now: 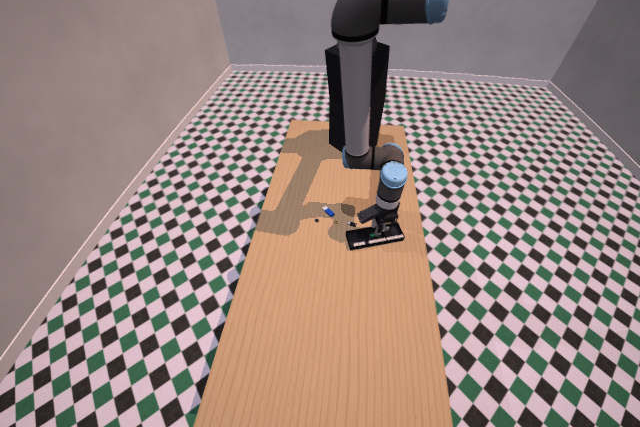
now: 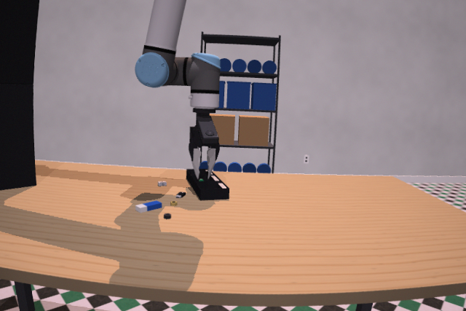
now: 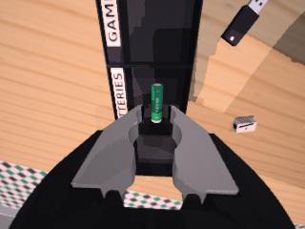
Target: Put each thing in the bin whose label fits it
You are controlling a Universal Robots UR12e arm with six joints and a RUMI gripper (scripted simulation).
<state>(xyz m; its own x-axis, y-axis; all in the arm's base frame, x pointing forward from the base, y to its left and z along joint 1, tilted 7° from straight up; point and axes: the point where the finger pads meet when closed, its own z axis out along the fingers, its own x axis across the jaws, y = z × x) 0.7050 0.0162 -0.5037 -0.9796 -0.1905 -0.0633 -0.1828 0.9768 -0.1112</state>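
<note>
A row of black bins (image 1: 375,239) stands on the wooden table; it also shows in the exterior view (image 2: 208,186). In the wrist view one compartment is labelled with letters ending "TTERIES" and the one beyond it starts "GAM" (image 3: 150,57). A green battery (image 3: 157,102) lies in the batteries compartment, just past my fingertips; a bit of green shows in the side view (image 2: 201,178). My gripper (image 3: 156,106) hangs straight above that compartment (image 2: 203,170), its fingers slightly apart and holding nothing.
Left of the bins lie a black USB stick (image 2: 180,194) (image 3: 243,21), a brass nut (image 2: 173,203), a blue and white eraser (image 2: 148,206), a small black round piece (image 2: 167,215) and a small grey connector (image 2: 162,183) (image 3: 245,124).
</note>
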